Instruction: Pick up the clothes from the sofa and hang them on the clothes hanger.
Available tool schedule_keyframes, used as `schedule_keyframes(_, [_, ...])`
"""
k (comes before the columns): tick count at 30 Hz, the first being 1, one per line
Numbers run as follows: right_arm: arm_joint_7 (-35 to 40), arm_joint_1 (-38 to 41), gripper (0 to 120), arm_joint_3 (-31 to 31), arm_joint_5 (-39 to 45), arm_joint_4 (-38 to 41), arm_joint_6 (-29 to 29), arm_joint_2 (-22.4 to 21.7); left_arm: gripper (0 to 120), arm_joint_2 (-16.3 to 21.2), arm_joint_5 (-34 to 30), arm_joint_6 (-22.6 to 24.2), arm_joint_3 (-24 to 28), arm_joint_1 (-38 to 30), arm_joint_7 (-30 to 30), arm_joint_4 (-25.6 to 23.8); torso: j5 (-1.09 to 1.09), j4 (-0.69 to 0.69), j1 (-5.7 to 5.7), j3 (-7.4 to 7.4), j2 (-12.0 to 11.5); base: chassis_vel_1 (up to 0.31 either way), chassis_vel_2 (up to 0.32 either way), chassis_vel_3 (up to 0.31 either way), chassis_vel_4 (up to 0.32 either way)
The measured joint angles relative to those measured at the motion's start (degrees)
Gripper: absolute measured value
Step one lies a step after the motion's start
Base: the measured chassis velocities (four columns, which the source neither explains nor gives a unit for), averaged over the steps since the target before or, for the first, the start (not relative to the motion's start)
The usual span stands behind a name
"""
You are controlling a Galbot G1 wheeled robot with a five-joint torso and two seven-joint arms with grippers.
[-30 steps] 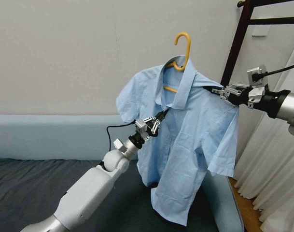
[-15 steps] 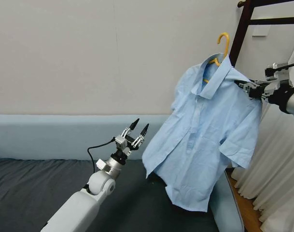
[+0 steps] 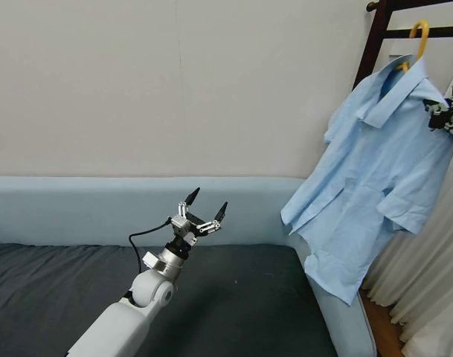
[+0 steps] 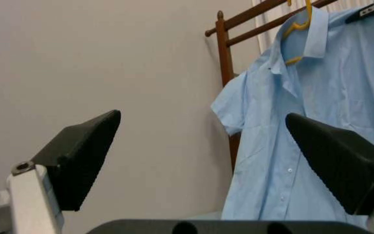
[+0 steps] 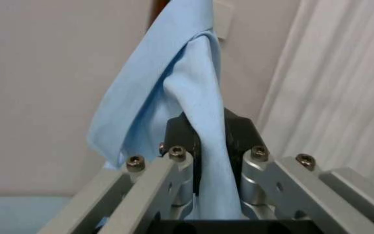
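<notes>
A light blue short-sleeved shirt (image 3: 375, 171) hangs on a yellow hanger (image 3: 418, 37), high up beside the dark wooden clothes rack (image 3: 371, 44). My right gripper (image 3: 443, 113) is at the view's right edge, shut on the shirt's shoulder. In the right wrist view the fabric (image 5: 174, 83) is pinched between the jaws of that gripper (image 5: 210, 142). My left gripper (image 3: 204, 210) stands open above the sofa, well left of the shirt, holding nothing. The left wrist view has its open fingers (image 4: 83, 156) framing the shirt (image 4: 304, 122), the hanger (image 4: 299, 29) and the rack (image 4: 225, 53) farther off.
The sofa has a dark grey seat (image 3: 62, 297) and a pale blue backrest (image 3: 77, 208) against a plain wall. White curtains (image 3: 427, 297) hang to the right of the rack, over a wood floor (image 3: 378, 323).
My right gripper has carried the shirt and hanger up and to the right, over to the rack. My left gripper let go of the shirt front and drew back left and down, open.
</notes>
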Motion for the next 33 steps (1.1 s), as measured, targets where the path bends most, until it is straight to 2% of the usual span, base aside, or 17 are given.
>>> schedule_keyframes(2, [-0.3, 1.4, 7, -1.7, -1.2, -1.6, 0.0, 0.8, 100, 0.0, 0.0, 0.0, 0.2, -0.1, 0.1, 0.0, 0.02, 0.00, 0.00, 0.00, 0.0, 0.000, 0.000, 0.000, 0.000])
schedule_keyframes(3, [-0.8, 5.1, 7, -5.7, -2.9, -4.6, -0.1, 2.5, 100, 0.0, -0.1, 0.0, 0.3, -0.2, 0.1, 0.0, 0.05, 0.00, 0.00, 0.01, 0.0, 0.000, 0.000, 0.000, 0.000])
schedule_keyframes(5, [-1.2, 9.9, 7, -10.6, -4.0, -8.0, -0.5, 4.8, 100, 0.4, -0.1, 0.0, 0.0, 0.2, 0.1, -0.4, 0.03, 0.11, 0.01, 0.02, 0.0, 0.000, 0.000, 0.000, 0.000])
schedule_keyframes(6, [-1.2, 9.9, 7, -10.6, -4.0, -8.0, -0.5, 4.8, 100, 0.4, -0.1, 0.0, 0.0, 0.2, 0.1, -0.4, 0.03, 0.11, 0.01, 0.02, 0.0, 0.000, 0.000, 0.000, 0.000])
schedule_keyframes(8, [-1.5, 14.4, 7, -15.1, -4.8, -10.8, -0.9, 6.9, 100, 0.8, -0.1, 0.0, -0.7, 0.7, 0.1, -0.6, 0.02, 0.13, 0.00, 0.02, 0.0, 0.000, 0.000, 0.000, 0.000])
schedule_keyframes(14, [-0.2, 25.6, 7, -24.6, -6.3, -17.1, -1.5, 13.0, 100, 1.6, -0.2, 0.0, -1.8, 2.1, -0.2, -1.5, 0.00, 0.06, 0.00, 0.01, 0.0, 0.000, 0.000, 0.000, 0.000])
schedule_keyframes(20, [2.5, 35.3, 7, -32.9, -7.4, -28.1, -1.2, 19.7, 100, 1.7, -0.2, 0.0, -3.8, 3.7, -0.2, -2.5, -0.01, 0.10, 0.01, 0.02, 0.0, 0.000, 0.000, 0.000, 0.000])
schedule_keyframes(26, [4.9, 39.6, 7, -36.3, -7.0, -35.4, -1.0, 24.2, 100, 2.0, -0.2, -0.2, -5.1, 4.8, -0.1, -2.8, 0.00, 0.06, 0.01, 0.01, 0.0, 0.000, 0.000, 0.000, 0.000])
schedule_keyframes(33, [5.7, 42.4, 7, -36.5, -5.8, -42.1, -1.1, 29.0, 100, 1.8, -1.0, -0.1, -5.4, 5.4, -0.2, -4.2, 0.00, 0.09, 0.01, 0.01, 0.0, 0.000, 0.000, 0.000, 0.000])
